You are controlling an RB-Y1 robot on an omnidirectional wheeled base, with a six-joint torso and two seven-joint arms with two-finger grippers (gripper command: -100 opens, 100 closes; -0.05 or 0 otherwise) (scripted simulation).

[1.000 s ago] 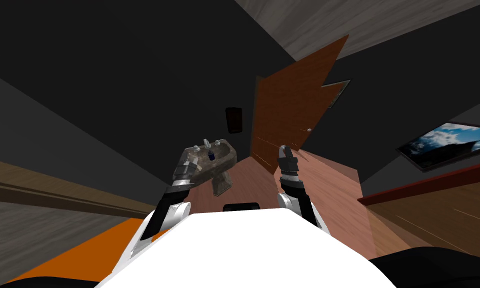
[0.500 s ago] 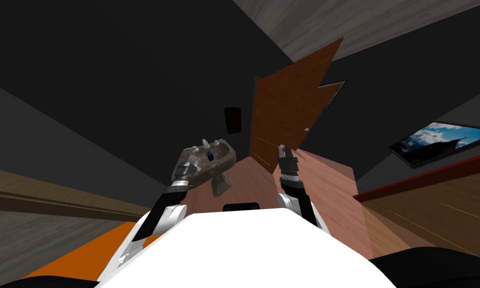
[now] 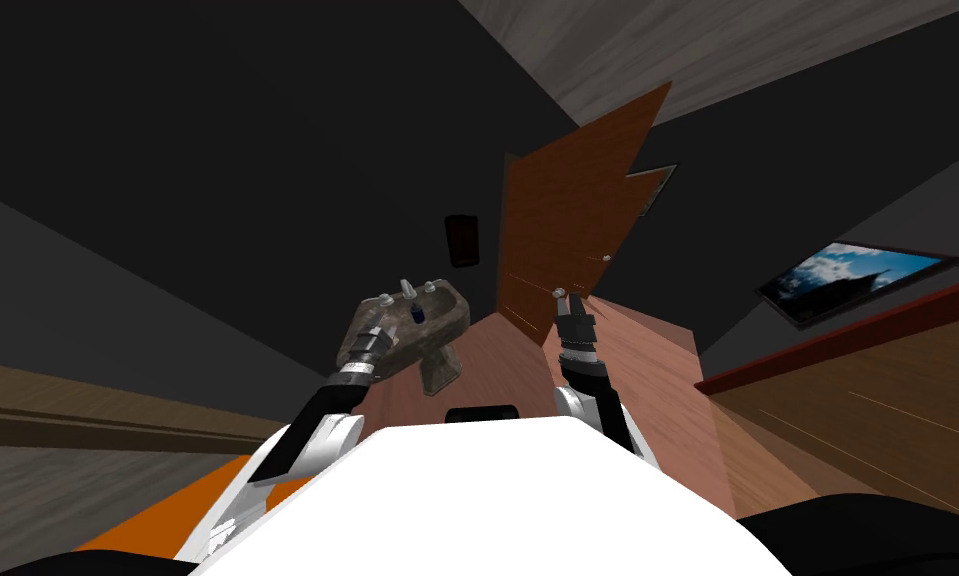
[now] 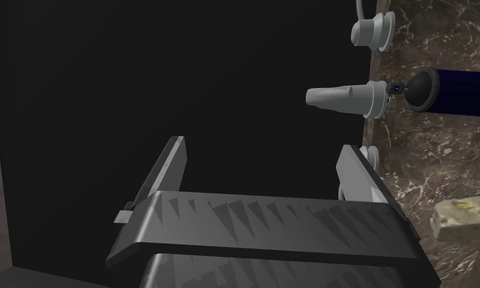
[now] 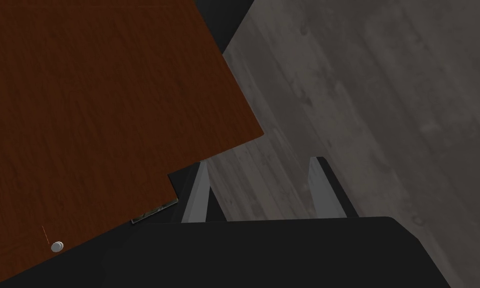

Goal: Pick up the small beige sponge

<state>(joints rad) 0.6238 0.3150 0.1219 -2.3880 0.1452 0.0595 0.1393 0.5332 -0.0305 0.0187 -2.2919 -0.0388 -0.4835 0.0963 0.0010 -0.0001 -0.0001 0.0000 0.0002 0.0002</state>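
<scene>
Rough speckled sponge [image 4: 463,218], veined marble sink [image 4: 434,160]

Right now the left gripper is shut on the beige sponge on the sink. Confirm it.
Wrong. The left wrist view shows the left gripper open and empty; the beige sponge lies on the sink beside it, outside its fingers.

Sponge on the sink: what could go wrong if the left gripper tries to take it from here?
1. The sponge lies outside the open left gripper, beyond one finger; closing now would likely grab nothing.
2. A tap handle sits close to that finger, with the spout near, so a sideways move may strike them.
3. The blue bottle stands nearby on the sink and could be knocked.
</scene>
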